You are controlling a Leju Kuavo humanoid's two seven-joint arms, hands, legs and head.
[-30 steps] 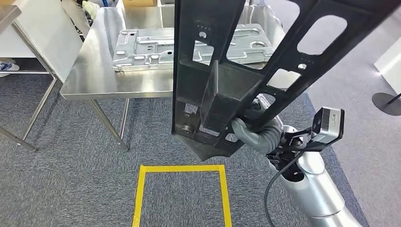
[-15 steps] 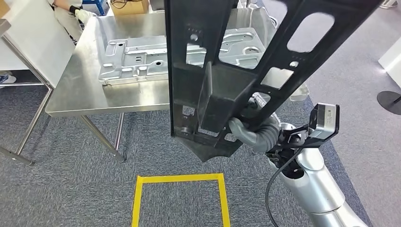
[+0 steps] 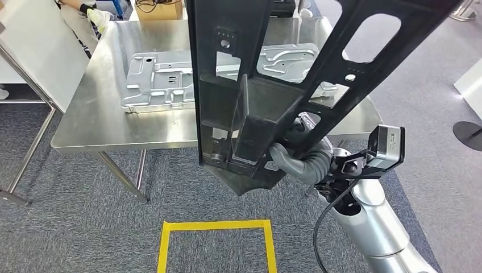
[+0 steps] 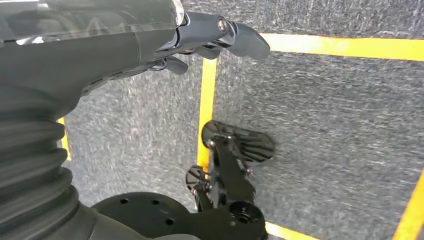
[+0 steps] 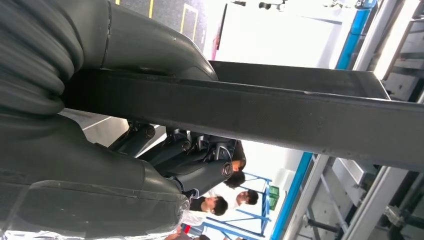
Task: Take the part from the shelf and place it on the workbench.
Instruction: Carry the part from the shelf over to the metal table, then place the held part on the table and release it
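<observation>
The part (image 3: pixel 250 108) is a large black metal frame with slots and a boxed middle section; it stands upright in front of me in the head view. My right hand (image 3: pixel 298 159) grips it low on its right side. In the right wrist view the hand (image 5: pixel 100 165) wraps a black bar of the part (image 5: pixel 300 115). The steel workbench (image 3: pixel 113 125) stands just beyond the part, which hides some of it. My left hand (image 4: pixel 150 45) hangs over the carpet and holds nothing, its fingers apart.
Silver stamped panels (image 3: pixel 165 77) lie on the workbench. A cardboard box (image 3: pixel 162 8) sits at its far edge, and a person with gloves (image 3: pixel 85 14) stands at its far left corner. A yellow taped square (image 3: pixel 216 226) marks the carpet. Another table (image 3: pixel 28 40) stands left.
The whole view has shifted: the workbench now lies nearer and more central, the yellow square lower in the picture. The part stays in my right hand's grip.
</observation>
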